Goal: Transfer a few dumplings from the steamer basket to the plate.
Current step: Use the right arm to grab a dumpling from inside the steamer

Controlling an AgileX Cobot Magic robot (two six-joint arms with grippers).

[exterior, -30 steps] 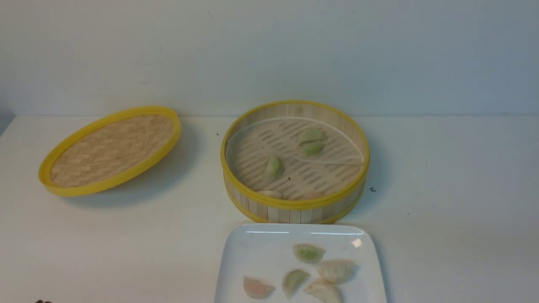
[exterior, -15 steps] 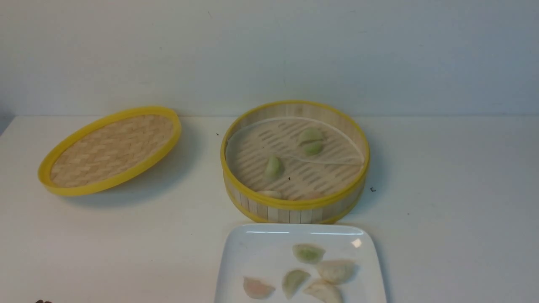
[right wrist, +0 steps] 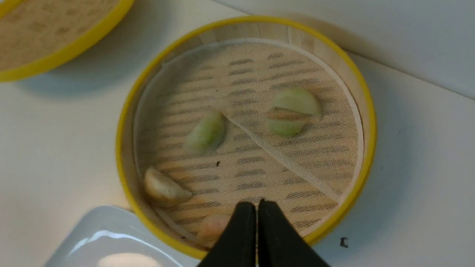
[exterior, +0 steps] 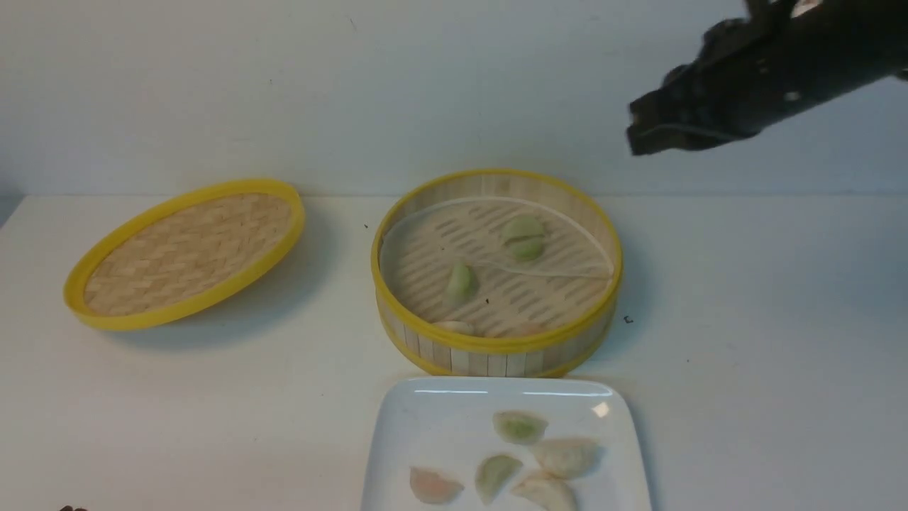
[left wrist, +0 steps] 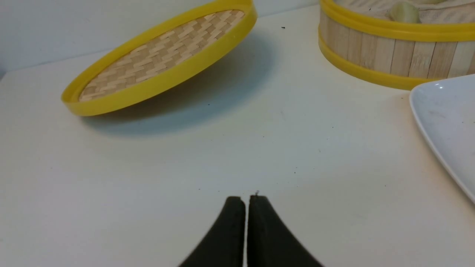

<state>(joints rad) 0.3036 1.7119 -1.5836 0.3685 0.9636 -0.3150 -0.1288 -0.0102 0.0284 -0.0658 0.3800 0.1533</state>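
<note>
While the round bamboo steamer basket with yellow rims (exterior: 496, 349) sits mid-table holding three pale green pleated dumplings (exterior: 461, 282), plus a whitish and a pinkish one by its near wall, five more lie on the glossy white square plate (exterior: 425, 433) just in front. The right gripper (exterior: 636, 135) hangs high, right of the basket, black fingers (right wrist: 241, 233) pressed together, empty. The left gripper (left wrist: 246, 203), likewise closed on nothing, seems to hover just above the table (left wrist: 148, 167). The shallow woven yellow-rimmed lid (exterior: 184, 252) lies tilted, well left.
</note>
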